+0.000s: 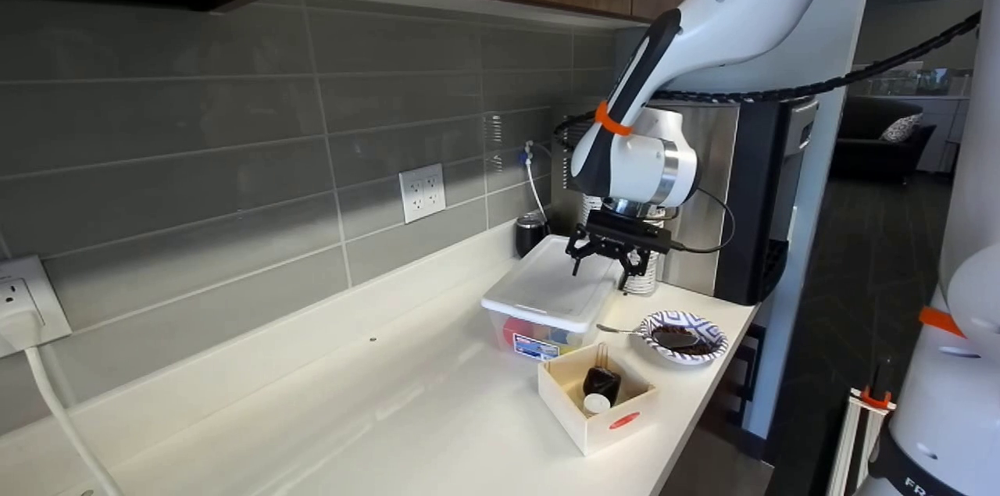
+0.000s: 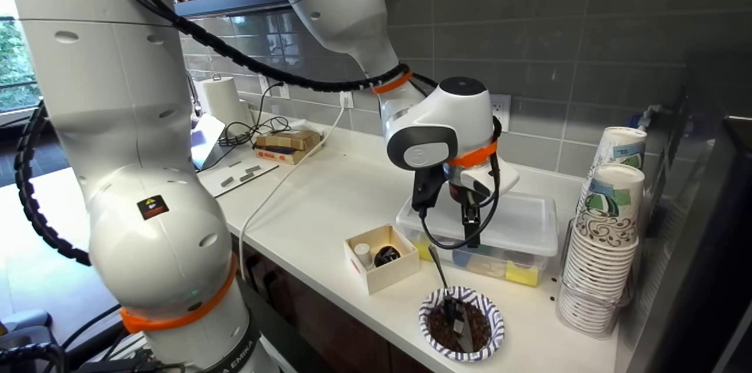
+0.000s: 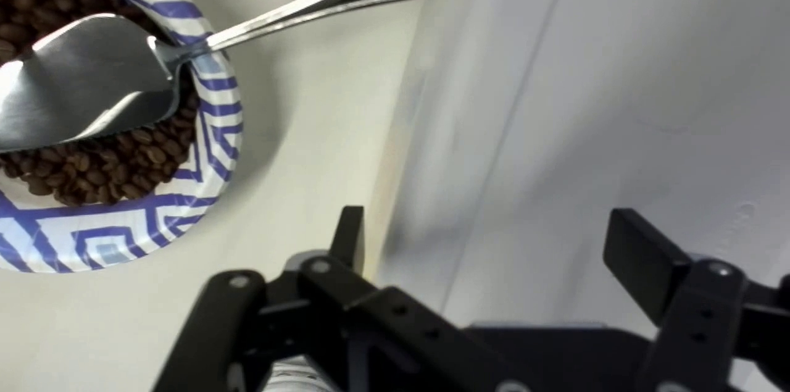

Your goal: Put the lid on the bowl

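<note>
my pincer (image 3: pixel 487 241) hangs over the side of the tub (image 2: pixel 487 265) nearest the dish (image 3: pixel 219 107), with nothing in its grip: the fingers (image 3: pixel 642 262) stand wide apart, bare space between them. in the wrist view one finger is above the lid (image 1: pixel 539 285), and its mate is just outside the lid's edge with the counter (image 1: pixel 351 418) below it. i see no contact with anything, though how close the tips come to the lid i can't tell for sure.

the lid lies on the tub, flat and, as far as both exterior views let me see, square with its rim. so i judge the placing all but done, and the step in hand to be checking and getting clear. whether it is snapped down all round i can't make out. if it will do as it lies, the next move calls for a straight lift with the fingers spread, so that i don't hook the lid's edge and tip it up. if a corner proves loose, i'd bring the fingers together and push down on it lightly.

farther out, near the tub, are the box (image 1: pixel 564 408), the stacked cups (image 2: pixel 605 244), and the dish's beans (image 3: pixel 145 160) with a spoon (image 3: pixel 241 33) in them, its handle toward the tub; i'd swing wide of that.
</note>
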Tool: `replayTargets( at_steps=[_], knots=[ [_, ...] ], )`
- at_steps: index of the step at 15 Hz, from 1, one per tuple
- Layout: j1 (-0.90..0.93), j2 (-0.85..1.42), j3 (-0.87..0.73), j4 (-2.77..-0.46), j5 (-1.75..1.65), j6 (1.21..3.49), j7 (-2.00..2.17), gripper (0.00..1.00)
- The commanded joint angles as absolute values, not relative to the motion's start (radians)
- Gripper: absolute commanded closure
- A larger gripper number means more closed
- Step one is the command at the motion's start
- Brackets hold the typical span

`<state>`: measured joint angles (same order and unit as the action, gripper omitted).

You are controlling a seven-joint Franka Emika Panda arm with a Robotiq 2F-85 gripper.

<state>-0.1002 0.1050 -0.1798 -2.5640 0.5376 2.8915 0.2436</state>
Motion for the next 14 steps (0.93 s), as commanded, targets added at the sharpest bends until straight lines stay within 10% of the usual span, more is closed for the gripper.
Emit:
replayTargets(
  at_steps=[1, 14],
  knots=[
    [-0.100, 0.076, -0.159, -2.552, 0.471, 2.903, 0.322, 0.00],
    [-0.065, 0.011, -0.182, -2.535, 0.135, 2.914, 0.611, 0.00]
  ],
)
